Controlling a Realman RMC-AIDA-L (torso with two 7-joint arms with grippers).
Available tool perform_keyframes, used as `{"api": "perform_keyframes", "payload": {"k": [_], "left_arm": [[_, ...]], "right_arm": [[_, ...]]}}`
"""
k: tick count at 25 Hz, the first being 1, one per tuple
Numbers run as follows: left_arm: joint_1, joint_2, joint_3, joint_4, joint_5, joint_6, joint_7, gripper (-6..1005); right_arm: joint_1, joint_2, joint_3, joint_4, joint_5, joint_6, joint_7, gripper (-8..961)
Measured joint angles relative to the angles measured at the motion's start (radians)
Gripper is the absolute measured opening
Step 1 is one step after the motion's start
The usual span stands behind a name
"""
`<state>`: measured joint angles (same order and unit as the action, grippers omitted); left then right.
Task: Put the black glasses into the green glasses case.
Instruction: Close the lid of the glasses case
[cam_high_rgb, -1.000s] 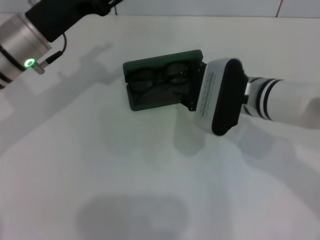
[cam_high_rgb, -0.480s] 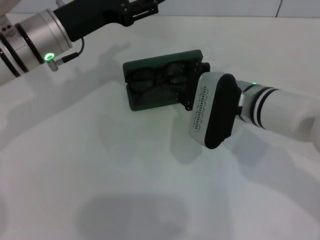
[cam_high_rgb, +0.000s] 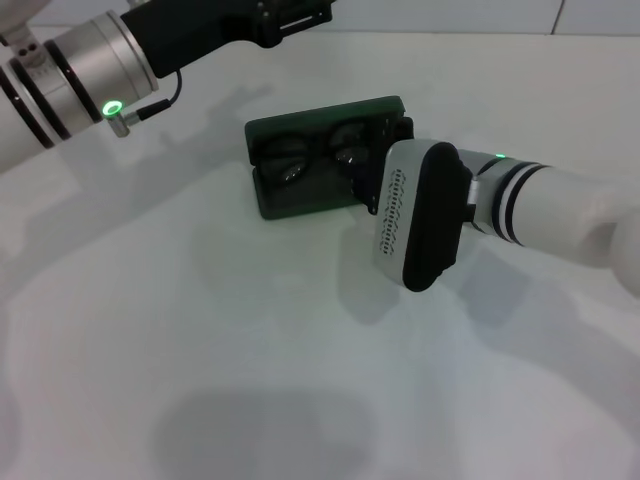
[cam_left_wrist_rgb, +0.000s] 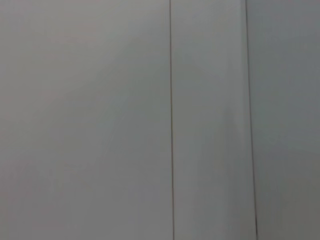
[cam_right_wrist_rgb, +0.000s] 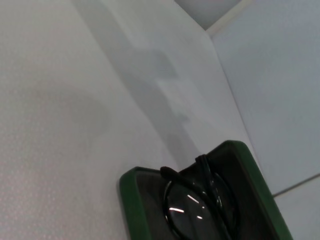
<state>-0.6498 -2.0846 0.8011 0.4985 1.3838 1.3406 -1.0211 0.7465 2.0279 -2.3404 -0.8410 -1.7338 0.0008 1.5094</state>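
The green glasses case (cam_high_rgb: 300, 208) lies open on the white table, a little behind its middle. The black glasses (cam_high_rgb: 292, 163) rest inside it, their lenses catching light. My right gripper (cam_high_rgb: 386, 166) is at the case's right end, with the bulky white and black wrist housing hiding most of it. The right wrist view looks low across the table at the case (cam_right_wrist_rgb: 131, 200) and at one lens of the glasses (cam_right_wrist_rgb: 192, 205) inside. My left gripper (cam_high_rgb: 300, 15) reaches along the table's far edge, behind and apart from the case. The left wrist view shows only plain wall panels.
The white table (cam_high_rgb: 200, 340) stretches bare in front of and to the left of the case. A wall (cam_high_rgb: 450, 15) runs behind the table's far edge. The left arm's silver wrist with a green light (cam_high_rgb: 113, 107) hangs over the back left.
The left arm has swung rightward along the back edge. The right wrist housing has shifted slightly left and nearer the front. The case has stayed put, and the lenses now glint.
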Motion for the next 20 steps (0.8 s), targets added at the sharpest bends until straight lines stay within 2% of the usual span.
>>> {"api": "perform_keyframes", "payload": {"k": [7,20], "left_arm": [[-0.002,0.000,0.001,0.000,0.000,0.000,0.002,888],[-0.005,0.000,0.001,0.000,0.000,0.000,0.007,889]], "right_arm": [[0.008,0.000,-0.045,-0.013,-0.006,0.020,0.000,361],[0.019,0.000,-0.050,0.010,-0.026,0.024,0.000,354]]}}
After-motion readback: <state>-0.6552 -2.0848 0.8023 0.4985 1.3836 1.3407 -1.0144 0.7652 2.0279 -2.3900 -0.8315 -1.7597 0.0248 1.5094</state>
